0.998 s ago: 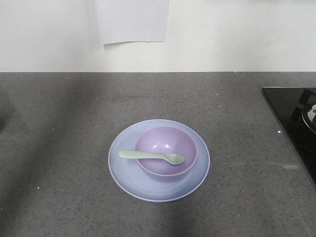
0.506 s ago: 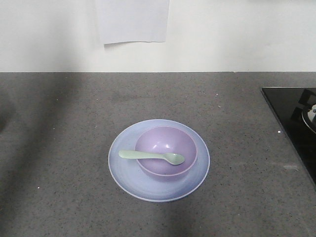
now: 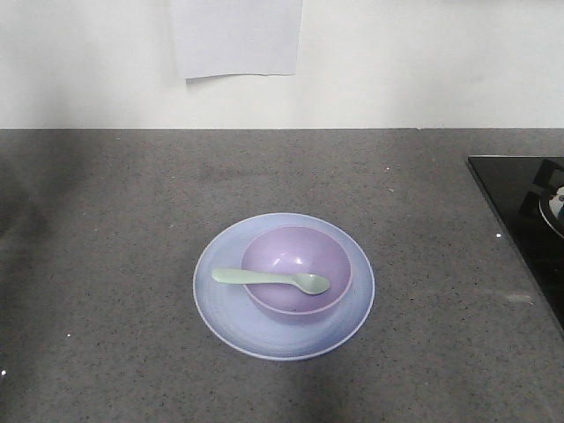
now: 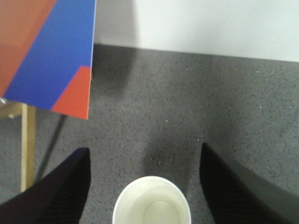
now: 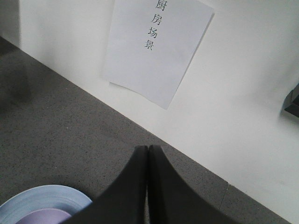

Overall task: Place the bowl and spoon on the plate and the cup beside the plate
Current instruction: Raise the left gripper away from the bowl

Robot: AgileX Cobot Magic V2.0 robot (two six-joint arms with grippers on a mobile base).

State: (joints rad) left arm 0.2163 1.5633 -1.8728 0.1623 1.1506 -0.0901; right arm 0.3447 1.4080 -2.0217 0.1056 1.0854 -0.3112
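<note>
Cup (image 4: 152, 201) stands below the wide-spread left claw (image 4: 145, 186).

- We see a matt, speckled grey stone-like counter (image 3: 106, 264).
- The bowl (image 3: 295, 256), plate (image 3: 220, 308) and spoon (image 3: 264, 278) look like smooth plastic.
- The cup (image 4: 152, 205) looks like paper.
- The cooktop (image 3: 515, 203) is glossy black.

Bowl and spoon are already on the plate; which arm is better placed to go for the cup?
Left. Its open gripper is above the cup, which stands upright on the counter. The right gripper is shut and is held high, with no cup in its view.
</note>
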